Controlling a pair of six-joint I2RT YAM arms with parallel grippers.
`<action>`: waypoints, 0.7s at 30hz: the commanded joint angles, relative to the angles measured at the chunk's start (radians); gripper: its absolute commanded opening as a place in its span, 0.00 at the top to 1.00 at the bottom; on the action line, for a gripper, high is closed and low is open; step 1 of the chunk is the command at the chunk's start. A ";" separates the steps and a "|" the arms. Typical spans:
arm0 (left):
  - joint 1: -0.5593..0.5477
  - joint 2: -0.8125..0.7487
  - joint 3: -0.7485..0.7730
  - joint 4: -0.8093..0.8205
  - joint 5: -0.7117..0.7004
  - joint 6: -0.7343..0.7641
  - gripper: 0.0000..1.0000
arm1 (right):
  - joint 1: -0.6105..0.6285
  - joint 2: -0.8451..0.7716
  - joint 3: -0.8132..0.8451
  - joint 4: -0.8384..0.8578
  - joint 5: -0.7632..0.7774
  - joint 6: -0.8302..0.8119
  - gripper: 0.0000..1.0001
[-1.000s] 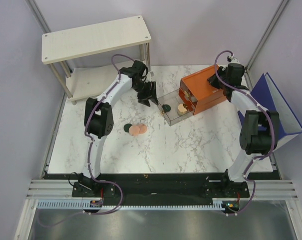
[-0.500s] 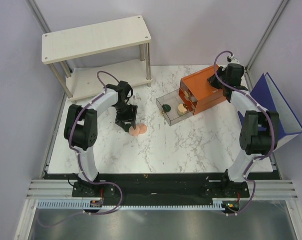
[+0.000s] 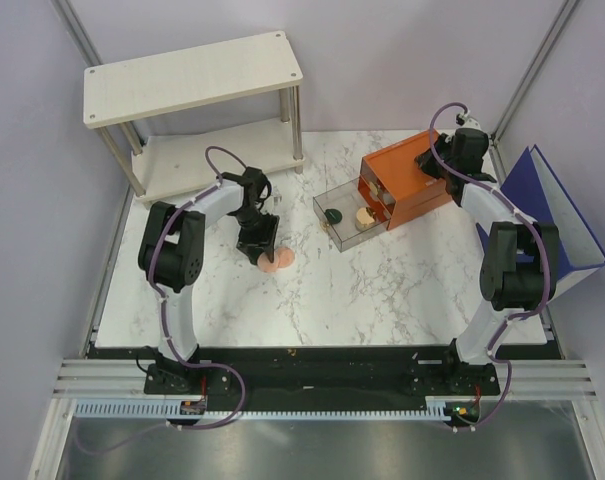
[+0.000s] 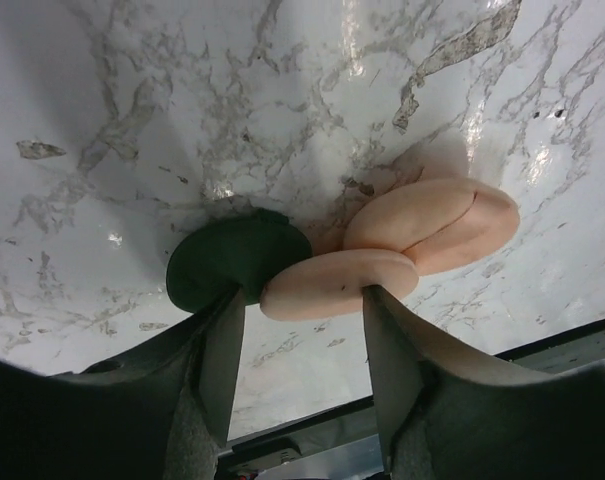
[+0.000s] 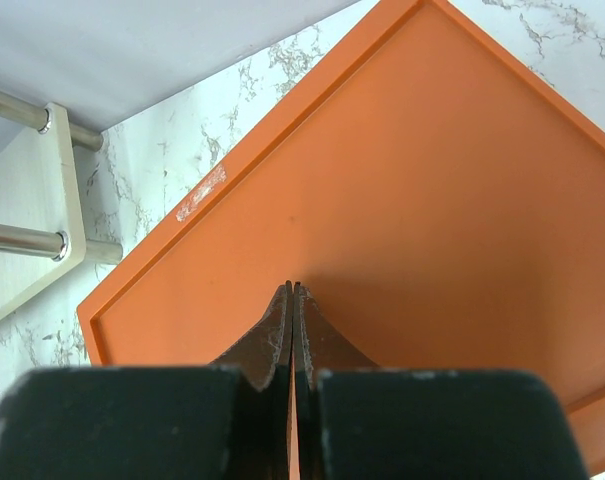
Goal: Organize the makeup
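from above, the left pincer point(image 3: 258, 243) hangs low over the white marble tabletop point(image 3: 382, 290), left of centre, right over a small cluster of makeup. two peach-pink round discs point(image 3: 278, 260) show at its near right side, overlapping each other; whatever else lies under it is hidden here. further right, a clear plastic drawer point(image 3: 342, 232) stands pulled out of the orange drawer box point(image 3: 412, 190), with a dark green round disc point(image 3: 333, 214) and a tan round piece point(image 3: 363, 216) inside it. the right pincer point(image 3: 434, 160) rests on top of the orange box near its far corner.

in the left wrist view the fingers point(image 4: 217, 350) stand apart, open and clamping nothing. the nearer peach-pink disc point(image 4: 332, 284) lies across the gap between the tips, tilted and leaning on the second peach-pink disc point(image 4: 437, 225); the right tip covers a bit of its lower edge, and the left tip is just clear of it. another dark green disc point(image 4: 232, 262) lies flat on the marble, touching the nearer peach one on the left, its near edge behind the left tip.

in the right wrist view the right pincer point(image 5: 292, 292) is closed, fingers pressed together and empty, tips at the flat orange top point(image 5: 432, 200). a white shelf point(image 5: 27, 215) with metal legs stands beyond the box's corner.
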 commanded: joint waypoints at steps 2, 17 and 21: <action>-0.017 0.013 0.046 0.016 0.013 0.065 0.54 | 0.025 0.121 -0.120 -0.408 0.021 -0.025 1.00; -0.017 -0.124 0.101 -0.010 0.042 0.081 0.92 | 0.054 0.134 -0.123 -0.400 0.020 -0.025 1.00; -0.019 -0.092 0.222 -0.021 0.114 0.062 0.92 | 0.056 0.135 -0.123 -0.402 0.020 -0.024 1.00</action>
